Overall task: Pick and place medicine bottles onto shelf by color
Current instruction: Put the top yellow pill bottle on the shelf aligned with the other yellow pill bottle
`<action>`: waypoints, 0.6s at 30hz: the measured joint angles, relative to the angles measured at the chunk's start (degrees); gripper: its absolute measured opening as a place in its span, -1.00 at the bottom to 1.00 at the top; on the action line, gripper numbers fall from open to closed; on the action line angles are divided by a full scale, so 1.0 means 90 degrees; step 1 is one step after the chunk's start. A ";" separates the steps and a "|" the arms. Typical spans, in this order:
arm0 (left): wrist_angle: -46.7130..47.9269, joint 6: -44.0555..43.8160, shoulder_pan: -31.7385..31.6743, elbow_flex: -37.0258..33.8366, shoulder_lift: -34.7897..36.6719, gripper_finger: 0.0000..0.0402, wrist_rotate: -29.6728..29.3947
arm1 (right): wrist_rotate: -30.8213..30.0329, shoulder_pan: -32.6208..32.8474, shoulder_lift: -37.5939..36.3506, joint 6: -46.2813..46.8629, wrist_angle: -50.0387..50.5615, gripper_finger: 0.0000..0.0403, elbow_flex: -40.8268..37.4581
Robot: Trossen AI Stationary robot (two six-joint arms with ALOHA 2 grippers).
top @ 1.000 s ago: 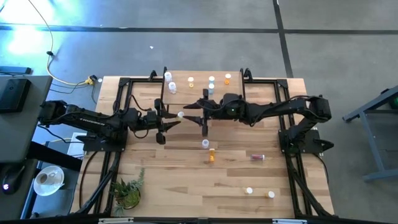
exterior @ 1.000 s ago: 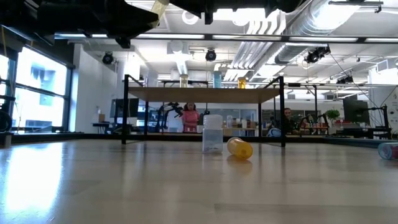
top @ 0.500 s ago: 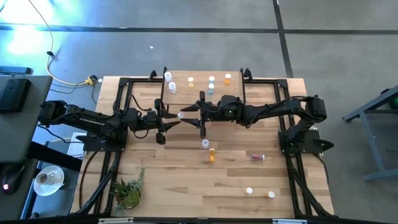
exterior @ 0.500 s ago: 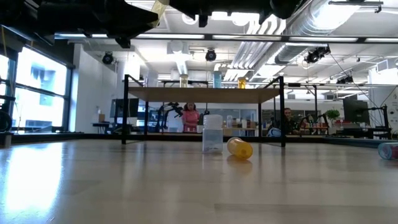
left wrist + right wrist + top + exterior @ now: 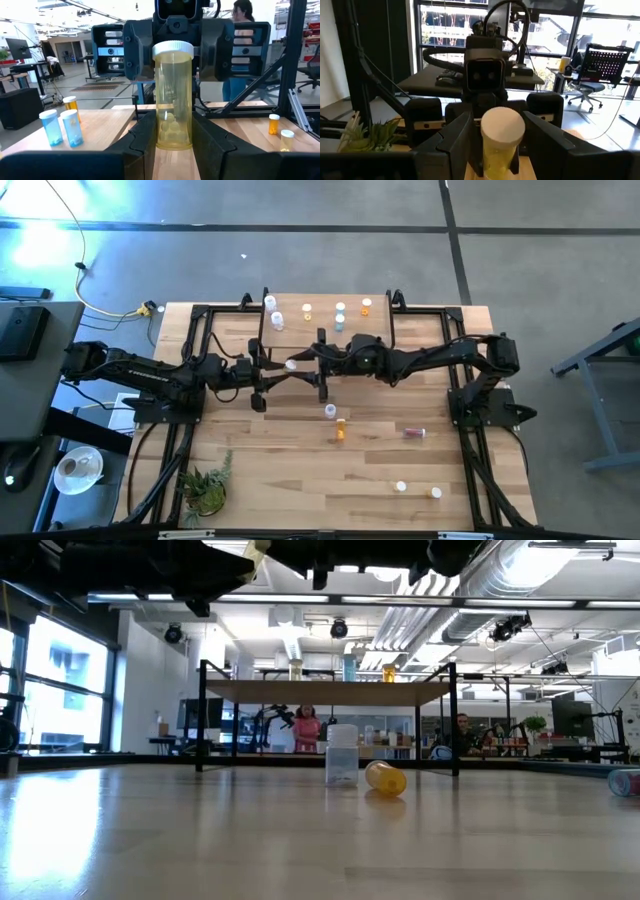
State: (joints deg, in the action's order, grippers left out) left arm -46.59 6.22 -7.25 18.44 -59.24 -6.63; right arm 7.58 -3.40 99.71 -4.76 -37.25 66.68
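A pale yellow bottle (image 5: 172,100) with a white cap stands upright in my left gripper (image 5: 175,145), in the air in front of the shelf (image 5: 325,320); it also shows in the high view (image 5: 291,364). My left gripper (image 5: 283,369) is shut on it. My right gripper (image 5: 502,150) faces it from the table's right, open. Its fingers stand close on either side of the bottle's cap (image 5: 502,127); I cannot tell whether they touch. Several bottles stand on the shelf, clear whitish ones (image 5: 272,311) at its left, a yellow one left of the middle, blue ones right of the middle and an amber one (image 5: 366,305) at its right. My left gripper pinches the bottle's lower body (image 5: 172,135) between its two fingers (image 5: 142,142). The fingers come level from the table's left. The bottle stands upright, cap up, lifted clear of the table.
On the table near the front of the shelf stand a clear bottle (image 5: 329,411) and a lying amber one (image 5: 340,428). A reddish bottle (image 5: 414,432) lies farther right, two more (image 5: 401,486) (image 5: 436,493) near the front edge. A small plant (image 5: 205,490) stands front left.
My right gripper has gone toward the table's left, up to my left gripper, and its fingers now stand on either side of the bottle's cap. The bottle has stayed upright where it was.
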 joint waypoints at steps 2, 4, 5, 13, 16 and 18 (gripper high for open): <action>0.0009 0.0000 0.0000 0.0002 -0.0002 -0.54 -0.0004 | 0.0001 0.0000 0.0096 -0.0009 -0.0027 -0.18 0.0145; 0.0003 0.0000 0.0000 0.0002 -0.0002 -0.54 -0.0008 | -0.0001 0.0000 0.0102 -0.0026 0.0174 -0.18 0.0207; 0.0011 -0.0002 -0.0004 0.0002 -0.0002 -0.54 -0.0009 | -0.0001 0.0000 0.0104 -0.0046 0.0274 -0.18 0.0225; 0.0052 0.0000 -0.0025 0.0002 -0.0002 -0.54 -0.0012 | -0.0059 0.0002 0.0077 -0.0021 0.0400 -0.18 0.0228; 0.0053 0.0000 -0.0027 0.0002 -0.0002 -0.54 -0.0015 | -0.0069 0.0003 0.0077 -0.0021 0.0395 -0.18 0.0228; 0.0053 0.0000 -0.0027 0.0002 -0.0002 -0.54 -0.0020 | -0.0071 0.0005 0.0077 -0.0021 0.0400 -0.18 0.0228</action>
State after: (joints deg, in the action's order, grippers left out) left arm -46.11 6.22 -7.49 18.46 -59.27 -6.81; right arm 6.94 -3.36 100.40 -4.95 -33.65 68.73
